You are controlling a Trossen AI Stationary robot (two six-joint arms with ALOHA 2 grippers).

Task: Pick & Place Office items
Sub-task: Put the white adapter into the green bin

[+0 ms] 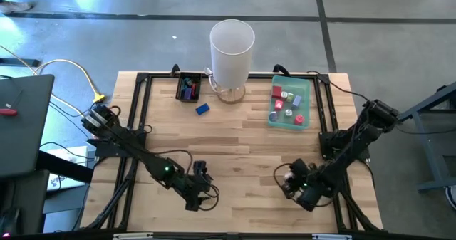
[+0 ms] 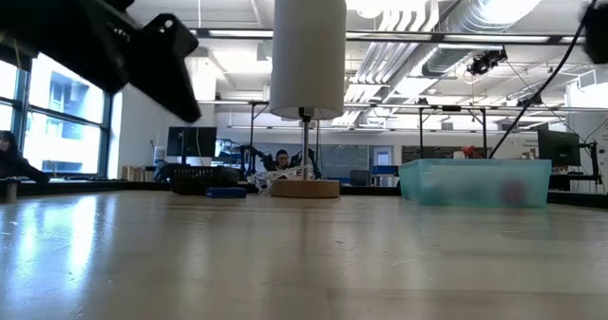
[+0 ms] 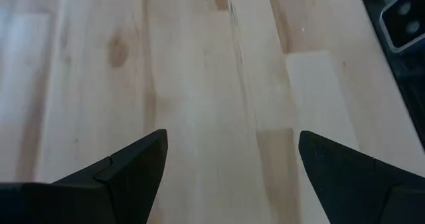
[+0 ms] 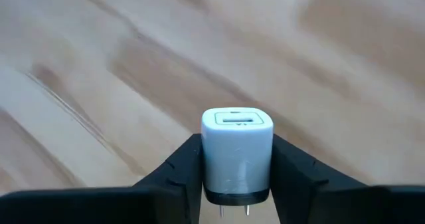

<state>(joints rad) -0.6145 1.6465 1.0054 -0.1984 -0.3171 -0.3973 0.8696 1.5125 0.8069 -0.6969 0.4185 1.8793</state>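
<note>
Down at the near edge of the pale, knotty wooden table (image 1: 242, 147), the right gripper (image 4: 237, 159) is clamped on a small white plastic USB charger cube (image 4: 236, 154), smooth and rounded at the corners, its two metal prongs poking out below between the dark fingers. The left gripper (image 3: 231, 161) hangs over bare planks nearby, its wedge-shaped fingers spread wide with nothing in them. Across the table, a translucent green tray (image 1: 291, 102) holds several red, pink and grey pieces; a small black tray (image 1: 189, 86) holds purple and green ones; a blue block (image 1: 202, 109) lies loose beside the tall white cylinder (image 1: 231, 49).
</note>
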